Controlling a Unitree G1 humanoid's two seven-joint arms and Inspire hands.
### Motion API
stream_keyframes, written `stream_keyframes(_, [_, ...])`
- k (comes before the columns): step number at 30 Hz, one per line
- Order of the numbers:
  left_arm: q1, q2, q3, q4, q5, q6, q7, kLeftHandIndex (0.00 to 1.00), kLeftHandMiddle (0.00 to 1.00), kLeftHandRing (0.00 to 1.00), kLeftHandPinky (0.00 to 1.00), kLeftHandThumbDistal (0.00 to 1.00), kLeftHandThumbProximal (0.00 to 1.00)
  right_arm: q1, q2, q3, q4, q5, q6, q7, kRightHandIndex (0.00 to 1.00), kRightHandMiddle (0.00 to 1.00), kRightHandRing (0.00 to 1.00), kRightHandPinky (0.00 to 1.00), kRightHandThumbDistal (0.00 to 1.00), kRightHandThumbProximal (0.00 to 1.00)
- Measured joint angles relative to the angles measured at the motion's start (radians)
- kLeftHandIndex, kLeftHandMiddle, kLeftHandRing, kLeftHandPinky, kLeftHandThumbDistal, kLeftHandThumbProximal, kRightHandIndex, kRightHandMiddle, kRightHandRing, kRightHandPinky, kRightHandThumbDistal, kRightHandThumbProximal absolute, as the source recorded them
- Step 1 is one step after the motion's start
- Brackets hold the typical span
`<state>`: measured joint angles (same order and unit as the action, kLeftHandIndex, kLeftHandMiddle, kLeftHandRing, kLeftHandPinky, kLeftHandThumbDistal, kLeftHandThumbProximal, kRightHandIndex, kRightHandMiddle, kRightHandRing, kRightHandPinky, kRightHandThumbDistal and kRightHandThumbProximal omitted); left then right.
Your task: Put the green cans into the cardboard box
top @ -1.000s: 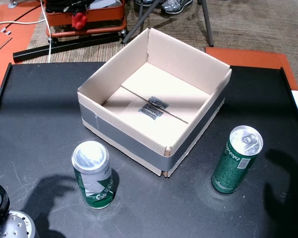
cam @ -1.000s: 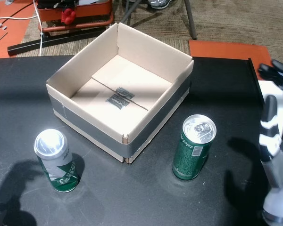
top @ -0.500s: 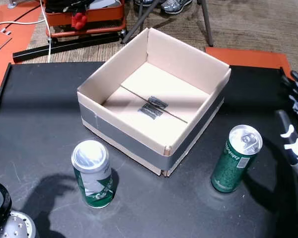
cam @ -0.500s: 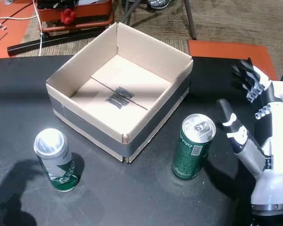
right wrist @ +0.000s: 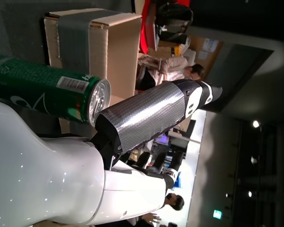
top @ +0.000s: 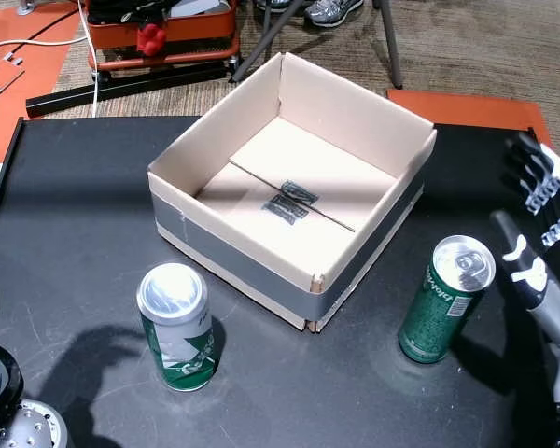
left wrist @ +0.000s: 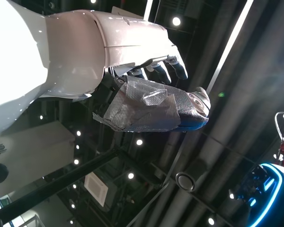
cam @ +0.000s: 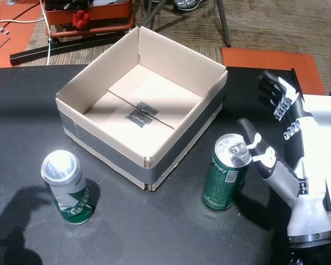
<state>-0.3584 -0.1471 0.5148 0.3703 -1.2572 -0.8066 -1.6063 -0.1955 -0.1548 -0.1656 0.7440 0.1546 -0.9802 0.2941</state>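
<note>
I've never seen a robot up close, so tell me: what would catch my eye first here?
An open, empty cardboard box sits mid-table on the black table. Two green cans stand in front of it: the left can alone, the right can with the robot's white right hand open beside it.

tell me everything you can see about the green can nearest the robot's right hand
The tall green can stands upright on the black table, just off the cardboard box's near corner, apart from it. It looks like metal, with a silver top and pull tab, unopened as far as can be seen, and pale lettering down its side. The right hand is open beside it, thumb close to the rim; contact cannot be told.
</note>
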Motion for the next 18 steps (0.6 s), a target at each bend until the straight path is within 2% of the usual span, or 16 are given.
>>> stream_keyframes(9, [-0.001, 0.000, 0.000, 0.003, 0.000, 0.000, 0.000, 0.70, 0.74, 0.85, 0.87, 0.29, 0.71, -0.027, -0.010, 0.000, 0.057, -0.002, 0.044, 0.007, 0.88, 0.88, 0.87, 0.88, 1.00, 0.45])
stream_keyframes(18, [-0.001, 0.000, 0.002, 0.005, 0.000, 0.000, 0.000, 0.70, 0.74, 0.85, 0.87, 0.28, 0.71, -0.050, -0.011, -0.004, 0.130, -0.010, 0.057, 0.007, 0.82, 0.83, 0.83, 0.87, 0.95, 0.35])
